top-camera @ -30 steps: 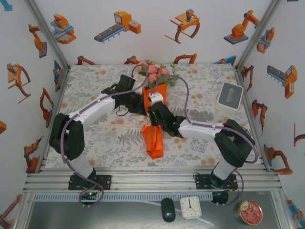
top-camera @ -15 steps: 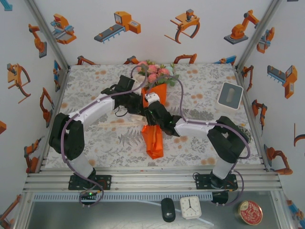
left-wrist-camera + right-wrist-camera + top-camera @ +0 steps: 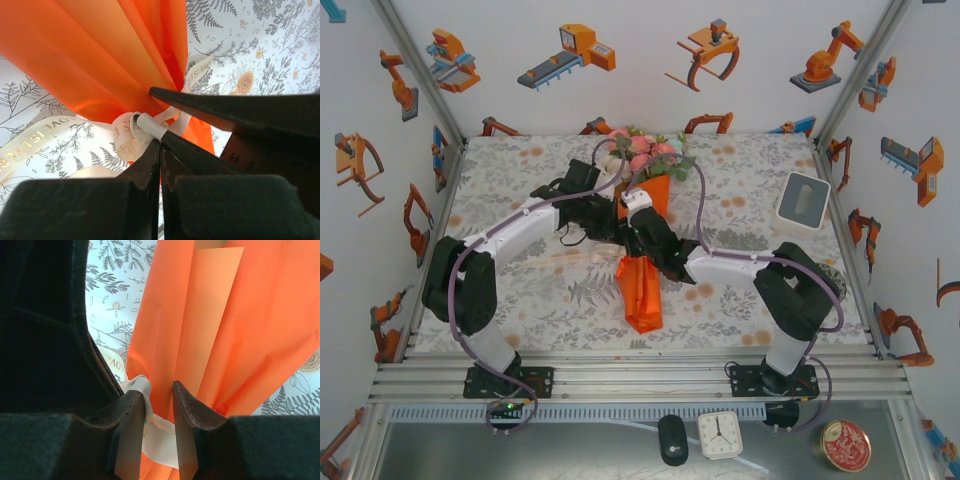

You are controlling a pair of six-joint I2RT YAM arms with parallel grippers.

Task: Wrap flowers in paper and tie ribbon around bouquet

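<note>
The bouquet lies in the middle of the table, with pink and white flowers [image 3: 642,150] at the far end of an orange paper [image 3: 640,290] cone. A cream ribbon [image 3: 124,136] with gold lettering loops round the pinched waist of the paper [image 3: 100,55]. My left gripper [image 3: 160,142] is shut on a fold of that ribbon, just left of the cone [image 3: 612,220]. My right gripper [image 3: 159,396] sits against the paper [image 3: 235,330] with its jaws a narrow gap apart. The ribbon [image 3: 160,442] drapes over its left finger and crosses the gap. Both grippers meet at the waist [image 3: 634,218].
A white box [image 3: 803,200] stands at the back right of the floral tablecloth [image 3: 520,290]. Patterned walls close in three sides. A clock [image 3: 720,435], a dark mouse [image 3: 672,440] and a round tin [image 3: 845,445] lie below the table's near rail.
My right arm has swung left and pushed its gripper farther up the cone toward the left gripper. The left arm and the bouquet have stayed put.
</note>
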